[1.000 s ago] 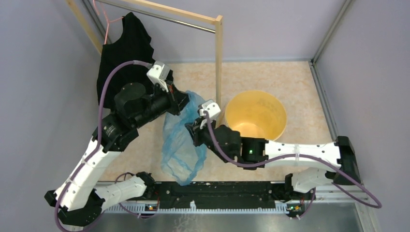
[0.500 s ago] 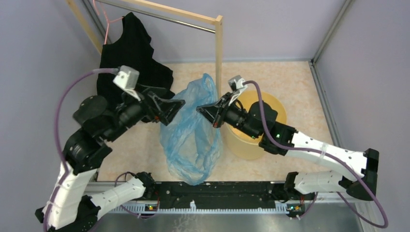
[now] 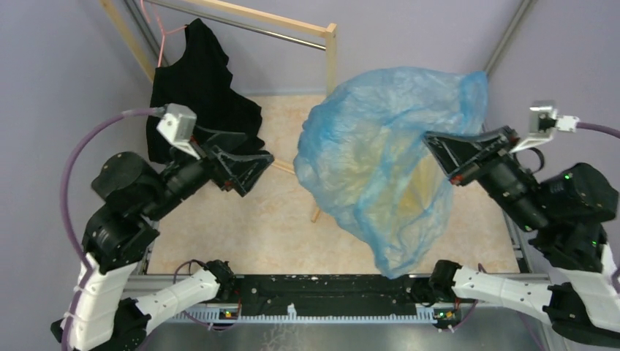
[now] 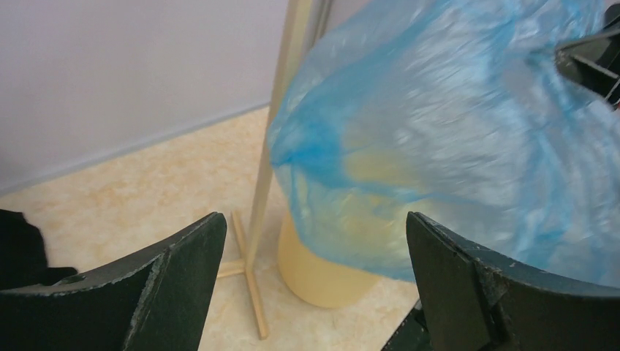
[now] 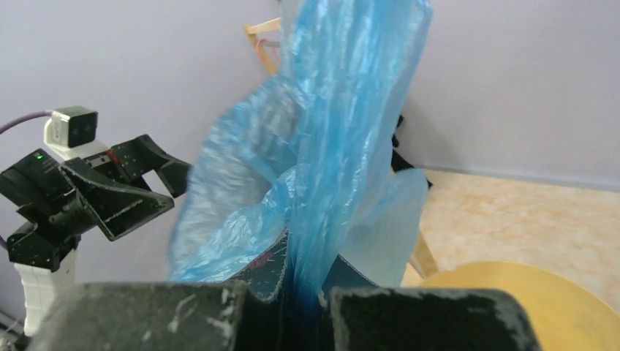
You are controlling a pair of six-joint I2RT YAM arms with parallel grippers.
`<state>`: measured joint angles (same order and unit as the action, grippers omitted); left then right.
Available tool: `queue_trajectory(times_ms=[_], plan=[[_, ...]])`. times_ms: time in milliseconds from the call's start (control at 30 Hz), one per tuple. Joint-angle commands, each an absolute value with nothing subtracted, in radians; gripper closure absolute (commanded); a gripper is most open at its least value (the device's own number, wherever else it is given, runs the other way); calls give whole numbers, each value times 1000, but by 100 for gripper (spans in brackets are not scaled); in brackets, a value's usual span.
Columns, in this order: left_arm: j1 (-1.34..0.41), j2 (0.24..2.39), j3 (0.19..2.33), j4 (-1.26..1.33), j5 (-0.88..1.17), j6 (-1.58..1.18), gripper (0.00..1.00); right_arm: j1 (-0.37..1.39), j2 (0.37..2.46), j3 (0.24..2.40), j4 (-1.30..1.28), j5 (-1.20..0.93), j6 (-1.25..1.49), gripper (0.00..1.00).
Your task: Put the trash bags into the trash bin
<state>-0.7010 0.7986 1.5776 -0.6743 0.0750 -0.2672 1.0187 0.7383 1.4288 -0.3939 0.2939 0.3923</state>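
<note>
Right gripper (image 5: pixel 300 314) is clamped shut on a gathered edge of the blue trash bag (image 3: pixel 380 146), with film pinched flat between the pads. The arm is raised on the right side, and the bag is ballooned wide and hangs loose below the pinch. Left gripper (image 3: pixel 256 174) is on the left with fingers spread wide and nothing between them, well apart from the bag. The trash bin (image 4: pixel 322 281) stands upright on the tan floor, right of centre and just beside the foot of the wooden rack (image 3: pixel 331 58). From above it shows only as a yellow tint through the film. Only one bag is seen. Risks, as judged: the bag is full of air and looks broader than the bin mouth, so lowering it as it hangs could drape it over the rim or let it spill outside. A single pinch on slick film may slip. The near flank of the bag sits close to the rack post and could catch there. A snagged bag or a low pass could tip the light bin.
</note>
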Motion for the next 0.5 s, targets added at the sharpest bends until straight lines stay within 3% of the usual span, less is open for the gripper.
queue_trajectory(times_ms=[0,233,467], plan=[[-698,901,1555,-577,268,-296,1,1011,690,1458,-663,381,354,100],[-698,1037,1486,-390,462,-351,1,1011,647,1504,-887,495,339,100],[-744,1159,1475,-252,440,-312,1,1011,720,1550,-1019,747,246,100]])
